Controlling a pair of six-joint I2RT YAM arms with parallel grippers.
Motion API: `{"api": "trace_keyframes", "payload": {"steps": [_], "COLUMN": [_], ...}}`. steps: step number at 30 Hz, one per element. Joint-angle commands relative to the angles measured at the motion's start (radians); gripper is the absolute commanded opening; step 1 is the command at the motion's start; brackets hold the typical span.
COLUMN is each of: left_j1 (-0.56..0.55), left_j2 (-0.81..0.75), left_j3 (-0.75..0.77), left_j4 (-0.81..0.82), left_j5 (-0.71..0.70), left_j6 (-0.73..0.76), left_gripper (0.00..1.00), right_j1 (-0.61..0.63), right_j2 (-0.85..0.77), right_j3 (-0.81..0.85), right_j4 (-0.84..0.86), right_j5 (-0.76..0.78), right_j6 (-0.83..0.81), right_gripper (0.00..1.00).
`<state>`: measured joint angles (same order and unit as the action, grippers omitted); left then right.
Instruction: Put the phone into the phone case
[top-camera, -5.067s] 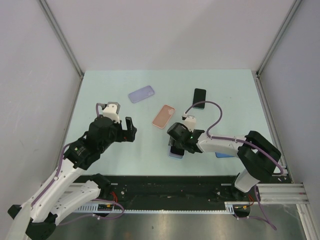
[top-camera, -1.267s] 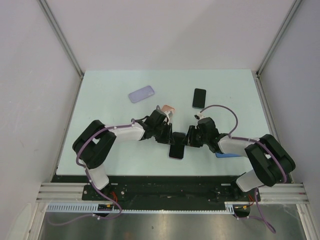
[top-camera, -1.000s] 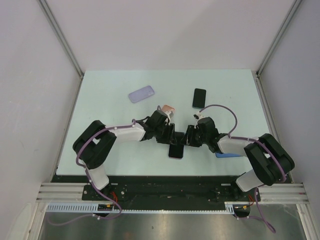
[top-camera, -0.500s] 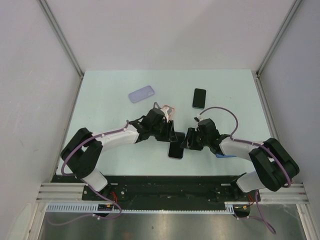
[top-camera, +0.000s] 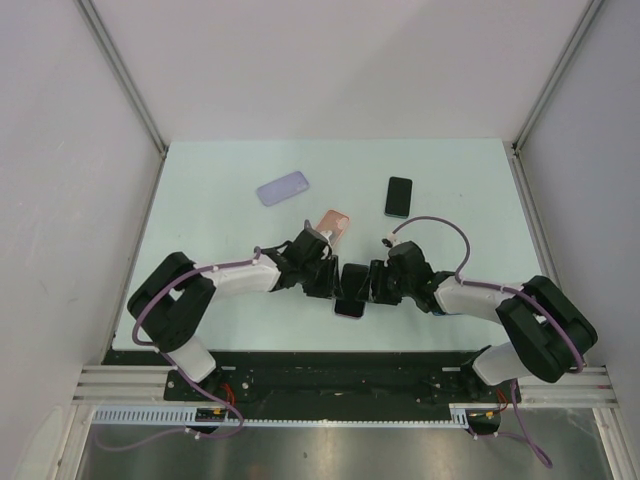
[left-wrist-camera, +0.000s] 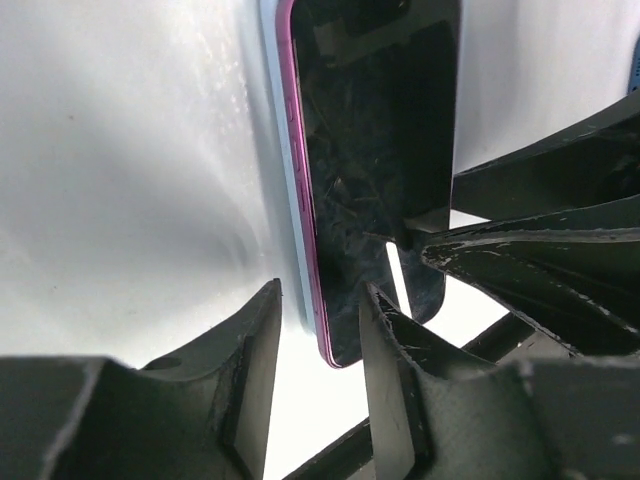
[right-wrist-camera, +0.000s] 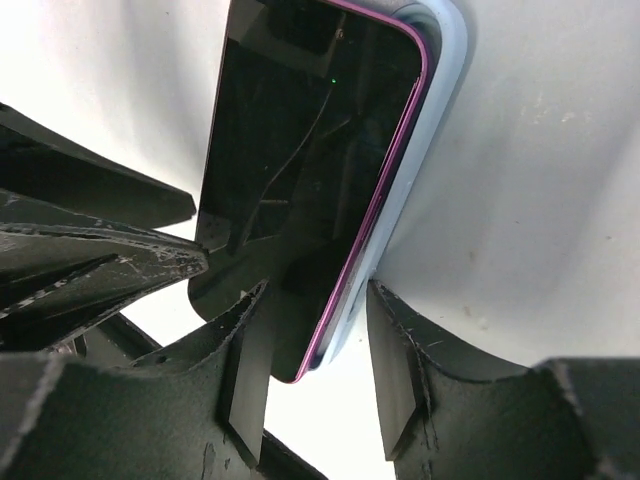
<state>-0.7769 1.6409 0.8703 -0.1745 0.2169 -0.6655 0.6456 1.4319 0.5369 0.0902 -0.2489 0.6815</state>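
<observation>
A black phone (top-camera: 352, 278) with a magenta rim lies on a pale blue phone case (top-camera: 347, 310) near the table's front edge. Its magenta edge (right-wrist-camera: 385, 215) stands above the case's rim (right-wrist-camera: 430, 130). My left gripper (top-camera: 333, 284) comes in from the left and my right gripper (top-camera: 371, 285) from the right. Both are open. In the left wrist view the left gripper (left-wrist-camera: 320, 295) straddles the phone's (left-wrist-camera: 375, 150) corner, one finger over the screen and the other outside the case (left-wrist-camera: 283, 150). The right gripper (right-wrist-camera: 315, 290) straddles the opposite edge, its outer finger (right-wrist-camera: 392, 350) against the case.
A lavender case (top-camera: 283, 187) lies at the back left. A salmon case (top-camera: 333, 222) lies just behind the left gripper. A second black phone (top-camera: 399, 196) lies at the back right. White walls with metal rails close in the table's sides.
Both grippers have shifted slightly toward the near edge, closing in on the phone from either side. The left jaws have narrowed. The salmon case shows more behind the left wrist.
</observation>
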Motion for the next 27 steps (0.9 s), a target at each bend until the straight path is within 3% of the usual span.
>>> {"api": "trace_keyframes", "payload": {"steps": [1,8,14,21,27], "left_j1": [-0.005,-0.009,-0.022,-0.041,-0.039], "left_j2": [0.007,0.023,0.054,0.048,-0.018], "left_j3": [-0.025,-0.001,0.029,-0.005,0.030], "left_j4": [0.044,0.102,0.151,0.141,-0.017], "left_j5": [0.039,0.102,0.145,0.110,-0.054], "left_j6": [-0.042,-0.060,-0.080,-0.115,-0.094], "left_gripper": [0.39,0.16,0.06,0.12,0.35], "right_j1": [0.023,0.054,0.055,0.049,-0.003], "right_j2": [0.030,0.038,0.036,0.038,0.003], "right_j3": [-0.005,-0.003,-0.003,-0.005,-0.005], "right_j4": [0.009,0.031,0.052,0.062,0.022], "right_j5": [0.023,0.026,0.022,0.002,0.008], "right_j6": [0.018,0.039,0.049,0.046,0.021], "right_gripper": [0.45,0.43,0.39,0.38,0.40]}}
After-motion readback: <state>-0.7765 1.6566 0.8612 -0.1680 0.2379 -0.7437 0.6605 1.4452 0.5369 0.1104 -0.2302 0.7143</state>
